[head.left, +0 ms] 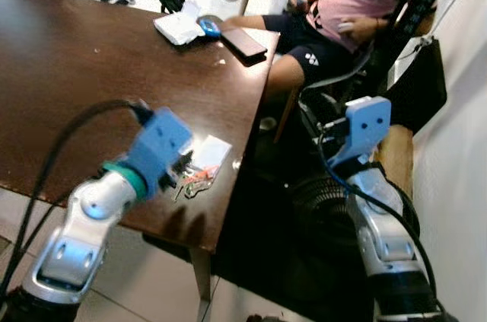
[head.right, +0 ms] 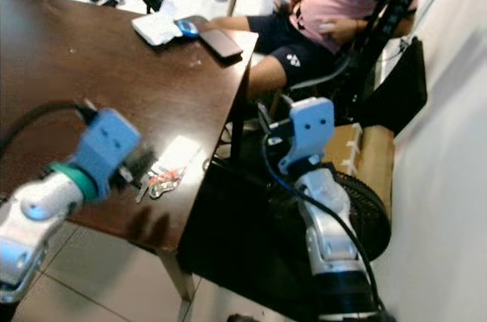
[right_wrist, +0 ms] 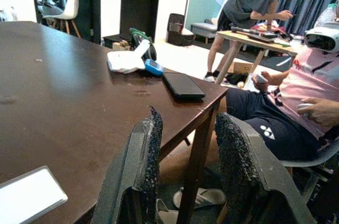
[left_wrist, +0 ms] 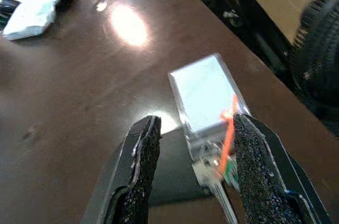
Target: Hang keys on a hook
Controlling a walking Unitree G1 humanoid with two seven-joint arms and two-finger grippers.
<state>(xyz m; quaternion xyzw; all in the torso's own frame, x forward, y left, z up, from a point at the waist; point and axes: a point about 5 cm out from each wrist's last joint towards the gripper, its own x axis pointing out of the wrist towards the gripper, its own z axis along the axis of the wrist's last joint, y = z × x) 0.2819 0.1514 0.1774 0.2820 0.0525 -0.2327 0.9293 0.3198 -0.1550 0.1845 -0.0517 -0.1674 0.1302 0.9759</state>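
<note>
Left wrist view, left gripper (left_wrist: 193,150) jaws wide astride keys (left_wrist: 220,173) on table (head.left: 91,71), right gripper (right_wrist: 185,144) jaws parted.

The keys (left_wrist: 214,173) are partly hidden behind one finger (left_wrist: 259,176), their lower ends cut off

The table (head.left: 91,63) is dark brown and glossy across the left of the frame; low on it lie silver keys (left_wrist: 212,173) with an orange-and-green tag and a clear, white-faced card (left_wrist: 204,94). At upper right, a seated person (head.left: 346,2) wears a pink top and navy shorts with a white logo.
</note>
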